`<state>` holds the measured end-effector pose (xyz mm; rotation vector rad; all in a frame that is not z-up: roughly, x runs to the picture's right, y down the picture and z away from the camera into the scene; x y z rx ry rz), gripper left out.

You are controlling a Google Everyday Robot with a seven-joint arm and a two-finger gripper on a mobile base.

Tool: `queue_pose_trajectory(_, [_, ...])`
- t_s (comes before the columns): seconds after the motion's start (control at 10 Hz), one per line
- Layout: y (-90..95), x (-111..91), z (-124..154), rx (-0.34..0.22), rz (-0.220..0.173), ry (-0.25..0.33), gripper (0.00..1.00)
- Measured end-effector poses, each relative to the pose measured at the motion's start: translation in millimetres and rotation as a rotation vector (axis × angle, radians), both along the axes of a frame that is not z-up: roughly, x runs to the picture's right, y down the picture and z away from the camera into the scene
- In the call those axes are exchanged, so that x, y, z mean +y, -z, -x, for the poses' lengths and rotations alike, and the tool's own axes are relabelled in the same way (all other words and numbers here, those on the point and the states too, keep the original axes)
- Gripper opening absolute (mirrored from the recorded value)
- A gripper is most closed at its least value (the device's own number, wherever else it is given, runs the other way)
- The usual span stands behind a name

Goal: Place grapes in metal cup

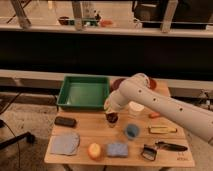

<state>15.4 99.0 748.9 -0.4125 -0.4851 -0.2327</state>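
Note:
My white arm reaches in from the right over the wooden table (85, 131). The gripper (111, 116) points down at the table's middle, just in front of the green tray (84, 92). A dark purple clump that looks like the grapes (112, 119) sits right at the gripper's tip. A small metal cup (112, 124) appears to stand directly under it, mostly hidden by the gripper and the grapes. I cannot tell whether the grapes are held or rest in the cup.
A white cup (136, 107) and an orange piece (154, 115) lie right of the gripper. In front are a blue cup (131, 131), a blue sponge (117, 149), a yellow-orange fruit (94, 150), a blue cloth (65, 143), a black block (65, 121), a yellow bar (162, 129) and a black brush (169, 146).

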Motion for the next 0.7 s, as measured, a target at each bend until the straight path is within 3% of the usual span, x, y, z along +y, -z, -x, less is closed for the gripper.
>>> queue_pose_trajectory(0.4, [-0.5,0.6,-1.3,0.001,0.001,-0.002,0.75])
queue_pose_trajectory(0.7, [-0.6,0.7,-1.1,0.001,0.001,-0.002,0.8])
